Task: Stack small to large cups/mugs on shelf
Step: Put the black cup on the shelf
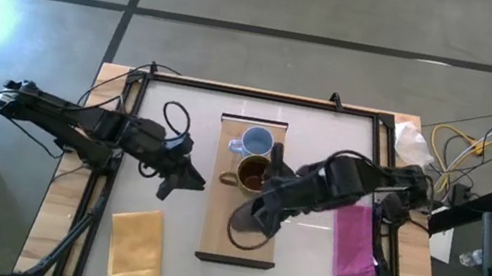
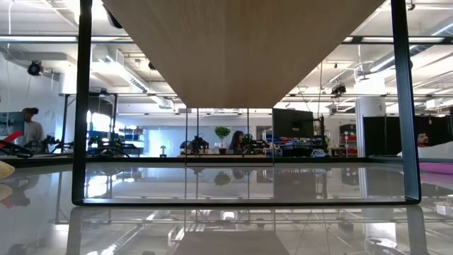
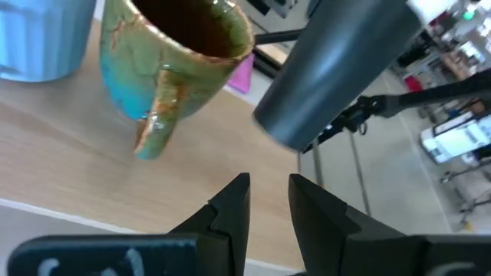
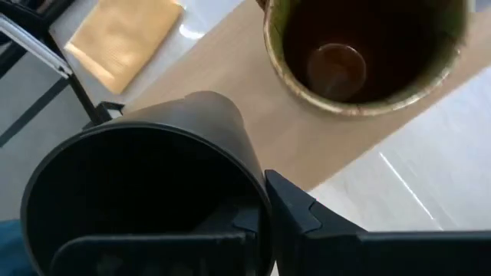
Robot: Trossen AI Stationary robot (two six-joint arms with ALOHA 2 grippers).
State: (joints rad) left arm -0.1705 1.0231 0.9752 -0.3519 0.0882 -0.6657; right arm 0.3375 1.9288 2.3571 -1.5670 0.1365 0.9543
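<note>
Two mugs, the light-blue mug [image 1: 256, 142] and brown mug [image 1: 253, 172], sit on the shelf [image 1: 211, 239]; my right gripper [image 1: 256, 223] grips the black cup [image 4: 146, 192] just above the board. I judge placement comes next, near the brown one. My left gripper [image 3: 268, 207], jaws narrowly apart and empty, moves beside the shelf.

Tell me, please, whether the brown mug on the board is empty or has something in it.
Empty: the right wrist view looks straight into the brown mug and shows its bare dark bottom.

Bright overhead glare, glossy reflections; blurred wrist close-ups
</note>
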